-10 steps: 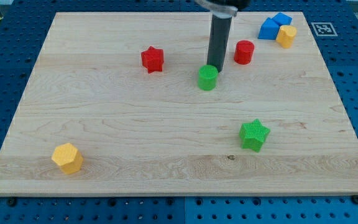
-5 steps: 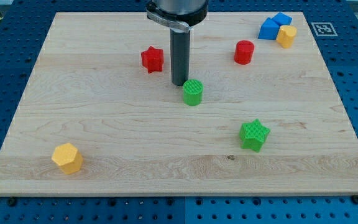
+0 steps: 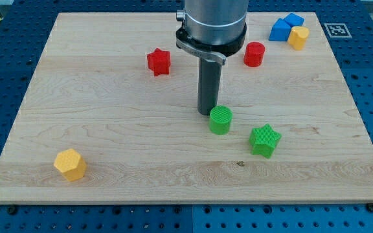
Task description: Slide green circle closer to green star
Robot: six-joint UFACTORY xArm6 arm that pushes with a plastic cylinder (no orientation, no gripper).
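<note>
The green circle (image 3: 220, 120) stands on the wooden board, just left of and slightly above the green star (image 3: 265, 140), with a small gap between them. My tip (image 3: 206, 113) touches the green circle's upper left side. The dark rod rises from there toward the view's top, under a wide grey arm body.
A red star (image 3: 158, 61) lies at the upper left of the rod, a red cylinder (image 3: 254, 54) at its upper right. A blue block (image 3: 283, 27) and a yellow block (image 3: 298, 37) sit at the top right corner. A yellow hexagon (image 3: 69, 164) lies at the bottom left.
The green circle has slid down and to the right, much closer to the green star. My tip moved with it, after first shifting left behind the circle.
</note>
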